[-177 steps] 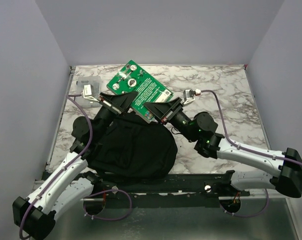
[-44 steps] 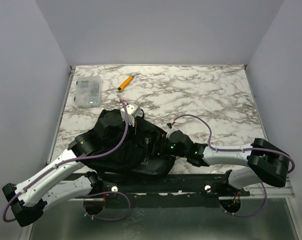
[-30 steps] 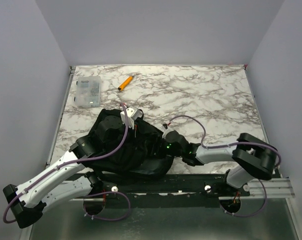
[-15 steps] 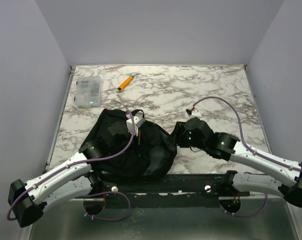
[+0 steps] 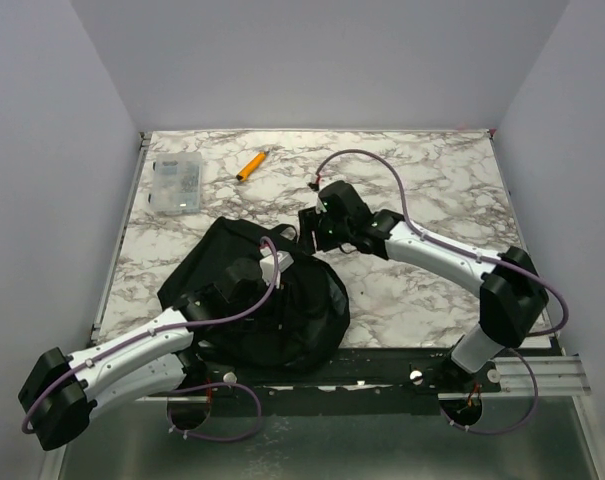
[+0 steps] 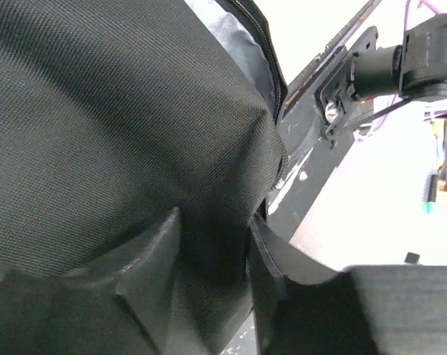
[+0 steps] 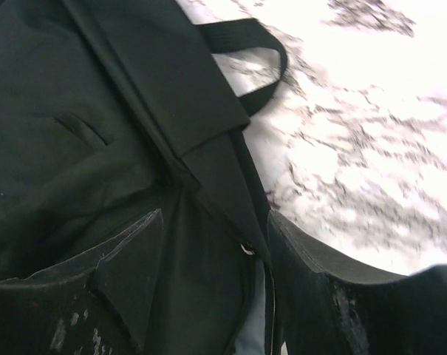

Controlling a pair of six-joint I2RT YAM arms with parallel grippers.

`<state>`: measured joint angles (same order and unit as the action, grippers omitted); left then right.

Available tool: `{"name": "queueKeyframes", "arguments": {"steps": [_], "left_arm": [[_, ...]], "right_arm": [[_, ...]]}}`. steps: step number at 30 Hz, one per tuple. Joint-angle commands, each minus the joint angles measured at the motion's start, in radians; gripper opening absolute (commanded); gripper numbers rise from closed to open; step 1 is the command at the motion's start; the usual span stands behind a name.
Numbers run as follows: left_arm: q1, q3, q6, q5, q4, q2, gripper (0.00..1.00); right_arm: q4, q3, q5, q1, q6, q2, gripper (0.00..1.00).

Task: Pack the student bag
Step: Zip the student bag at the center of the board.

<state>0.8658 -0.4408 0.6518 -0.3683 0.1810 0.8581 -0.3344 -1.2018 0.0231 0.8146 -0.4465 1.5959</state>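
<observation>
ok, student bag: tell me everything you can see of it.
The student bag is a large black backpack of soft woven fabric, slumped and creased on the marble table, near-left. Its zip is partly open, showing pale grey lining. A small loop handle lies flat on the marble at its far end. The left gripper is open, fingers either side of a fabric bulge; the right gripper hangs open over the far edge.

Robot lab cell: marble-print table [image 5: 432, 170], plain grey enclosure walls [image 5: 322, 60], aluminium rail frame [image 5: 542, 375].
</observation>
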Motion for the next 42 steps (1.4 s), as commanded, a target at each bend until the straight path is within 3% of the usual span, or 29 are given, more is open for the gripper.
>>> {"name": "queueKeyframes", "arguments": {"steps": [1,7,14,18,28,42], "left_arm": [[0.001,-0.01,-0.009,-0.032,0.035,-0.042,0.55],[-0.011,-0.082,-0.079,0.032,0.205,-0.157,0.75],[-0.085,-0.186,-0.133,0.097,0.369,-0.27,0.87],[-0.122,-0.236,-0.133,0.106,0.398,-0.294,0.9],[-0.157,-0.268,-0.132,0.095,0.402,-0.316,0.91],[-0.173,-0.265,-0.124,0.094,0.406,-0.327,0.92]], "right_arm": [[0.027,-0.078,-0.15,0.003,0.274,0.082,0.63],[-0.009,-0.083,-0.132,0.018,0.466,0.137,0.61],[-0.013,-0.098,0.086,0.1,0.525,0.171,0.58],[-0.023,-0.125,0.164,0.116,0.499,0.186,0.46],[-0.06,-0.132,0.208,0.136,0.508,0.228,0.55],[-0.071,-0.134,0.272,0.182,0.5,0.24,0.58]]}}
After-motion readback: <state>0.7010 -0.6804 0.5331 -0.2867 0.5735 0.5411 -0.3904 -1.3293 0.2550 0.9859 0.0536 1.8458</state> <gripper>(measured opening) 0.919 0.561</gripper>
